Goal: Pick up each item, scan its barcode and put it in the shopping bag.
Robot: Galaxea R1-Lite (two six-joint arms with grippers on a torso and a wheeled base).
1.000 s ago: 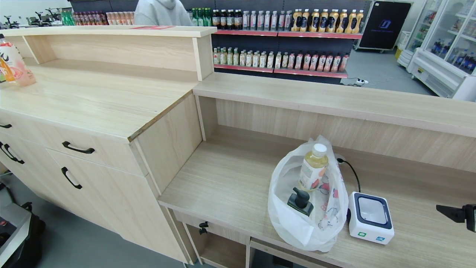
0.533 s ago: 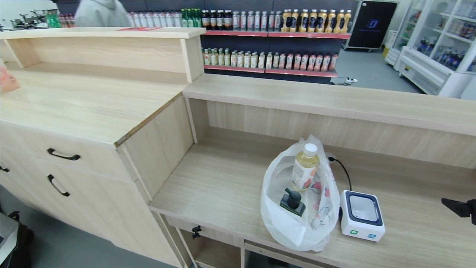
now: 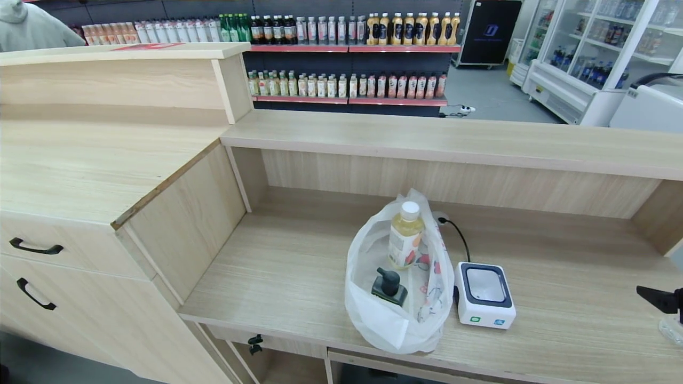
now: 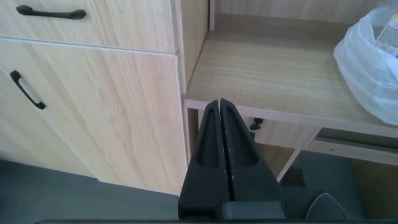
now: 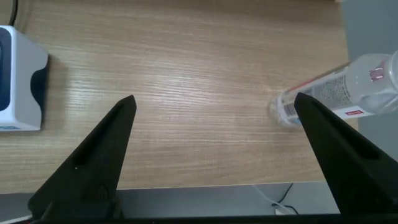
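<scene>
Right wrist view: right end effector (image 5: 214, 98) apart near bottle (image 5: 348, 87); left end effector (image 4: 220, 102) together.

Bright, even light casts soft shadow beneath the counter ledge (image 3: 427, 140); head-view edges bow slightly.

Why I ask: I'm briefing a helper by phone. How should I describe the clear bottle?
On the lower counter, go past the bag and the white scanner toward the robot's right. There the clear bottle stands upright by the open right tool. Unlike the yellow drink and dark pump bottle upright in the bag, it is colourless.
</scene>
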